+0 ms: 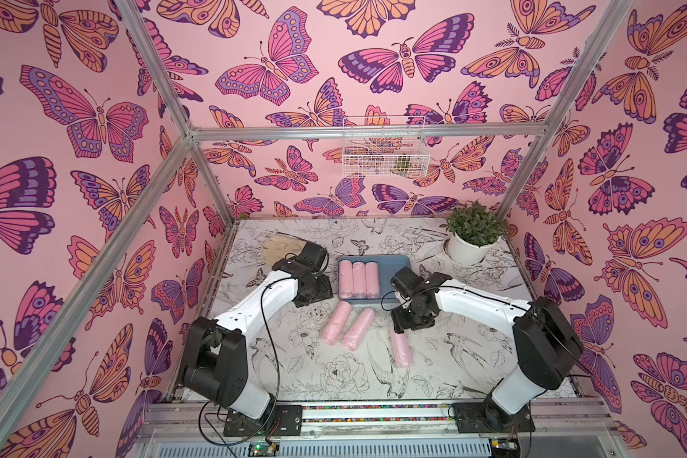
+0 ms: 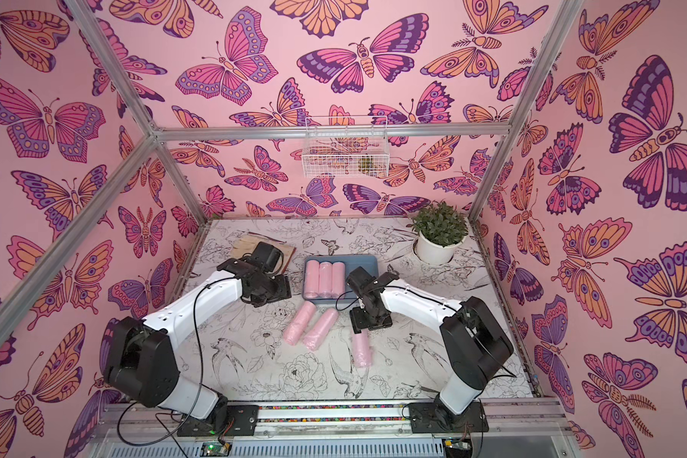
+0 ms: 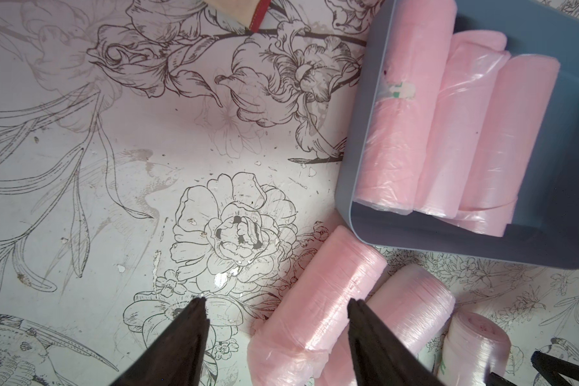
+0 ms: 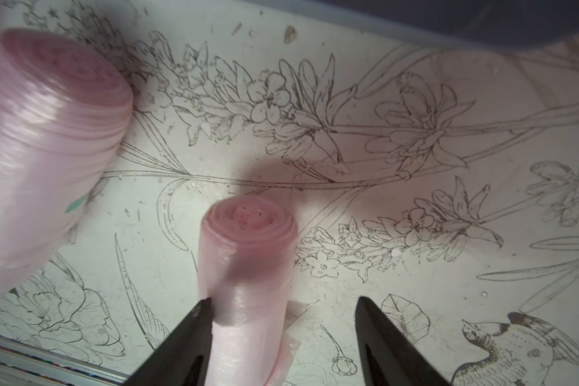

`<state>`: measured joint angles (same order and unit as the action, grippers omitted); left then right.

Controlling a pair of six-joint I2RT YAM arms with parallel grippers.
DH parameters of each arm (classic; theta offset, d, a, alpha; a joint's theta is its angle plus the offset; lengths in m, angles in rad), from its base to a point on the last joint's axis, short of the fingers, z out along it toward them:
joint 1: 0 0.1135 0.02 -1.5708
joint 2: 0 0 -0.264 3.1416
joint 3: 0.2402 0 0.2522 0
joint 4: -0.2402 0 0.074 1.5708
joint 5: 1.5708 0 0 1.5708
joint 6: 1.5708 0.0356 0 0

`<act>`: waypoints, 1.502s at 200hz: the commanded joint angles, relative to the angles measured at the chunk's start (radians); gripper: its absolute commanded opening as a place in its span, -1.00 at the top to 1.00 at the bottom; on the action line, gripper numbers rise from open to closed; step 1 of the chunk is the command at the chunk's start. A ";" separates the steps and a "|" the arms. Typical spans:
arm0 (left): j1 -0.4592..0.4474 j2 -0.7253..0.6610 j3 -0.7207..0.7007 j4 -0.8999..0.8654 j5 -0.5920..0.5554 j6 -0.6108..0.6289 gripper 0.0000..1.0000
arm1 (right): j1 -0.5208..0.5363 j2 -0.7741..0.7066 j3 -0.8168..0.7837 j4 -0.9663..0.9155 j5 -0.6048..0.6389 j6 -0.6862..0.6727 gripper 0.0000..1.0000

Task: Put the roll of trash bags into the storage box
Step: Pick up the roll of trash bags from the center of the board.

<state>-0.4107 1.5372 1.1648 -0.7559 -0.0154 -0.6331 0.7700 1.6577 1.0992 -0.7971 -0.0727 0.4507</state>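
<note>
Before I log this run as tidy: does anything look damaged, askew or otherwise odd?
Two small things. In the storage box, the roll nearest its middle has a loose tail of film sticking out at one end. The table has chips in its printed surface. Nothing spilled.

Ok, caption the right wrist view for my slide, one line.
Open black right fingers straddle a pink plastic roll of trash bags lying on the flower-printed tabletop.
</note>
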 commanded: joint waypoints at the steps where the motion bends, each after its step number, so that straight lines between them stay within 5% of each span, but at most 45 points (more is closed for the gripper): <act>1: 0.007 -0.012 -0.014 -0.003 0.004 0.010 -0.41 | 0.027 -0.017 -0.001 -0.008 0.027 0.035 -0.47; 138: 0.007 0.001 -0.001 -0.002 0.016 0.019 -0.42 | 0.075 0.086 -0.042 0.060 -0.004 0.065 -0.47; 227: 0.010 0.006 -0.007 -0.002 0.012 0.019 -0.42 | 0.078 0.092 -0.058 0.061 0.004 0.053 0.03; 300: 0.023 -0.009 -0.022 -0.002 0.011 0.018 -0.43 | 0.051 0.031 -0.061 0.064 -0.040 0.031 0.07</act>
<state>-0.3977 1.5383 1.1622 -0.7551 -0.0002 -0.6296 0.8345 1.7321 1.0451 -0.7219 -0.0914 0.4934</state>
